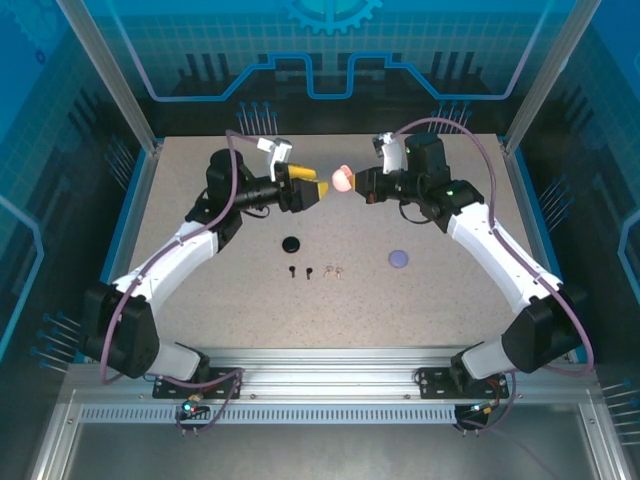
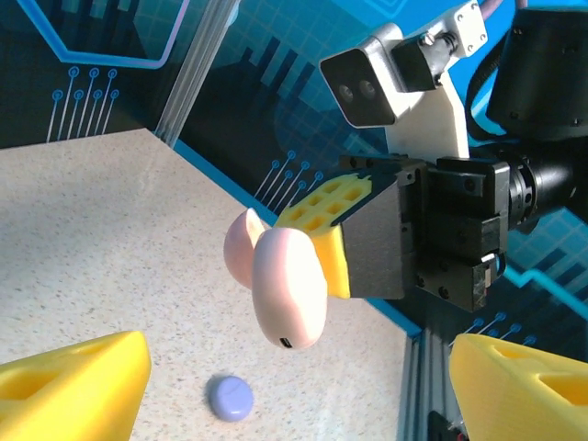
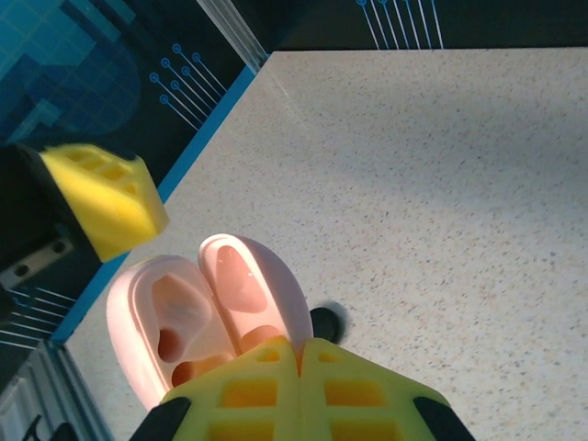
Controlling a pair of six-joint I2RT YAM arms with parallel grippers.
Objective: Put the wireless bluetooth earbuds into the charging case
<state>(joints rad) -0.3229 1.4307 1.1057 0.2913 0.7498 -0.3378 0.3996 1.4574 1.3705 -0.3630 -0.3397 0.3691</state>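
Working outward from the arm bases, we are finding the wireless bluetooth earbuds [image 1: 309, 270] lying loose in a short row on the speckled table [image 1: 450, 310]: a black pair [image 1: 291, 272] on the left and a pale pair [image 1: 334, 270] just beside it, too small for us to be telling pink from lilac. We are judging them to be very light, hard and slick, likely to skid or flick away under a careless pinch. So we are favouring a gentle hold across the bulb end, leaving the stem free to enter its socket. A little farther back, a round black case [image 1: 292, 244] and a lilac case [image 1: 399, 258] are sitting well apart on the table. Beyond those, above the surface, the right gripper [image 3: 299, 367] is pinching the open pink charging case [image 3: 197, 312] by its edge, its sockets appearing empty. We are reckoning its shell rigid, smooth and apt to pivot in so narrow a grip. The left gripper [image 1: 320, 188] is facing it with fingers spread wide, holding nothing. The tabletop is looking flat and matte, and blue printed panels [image 1: 320, 60] are closing off the far side.
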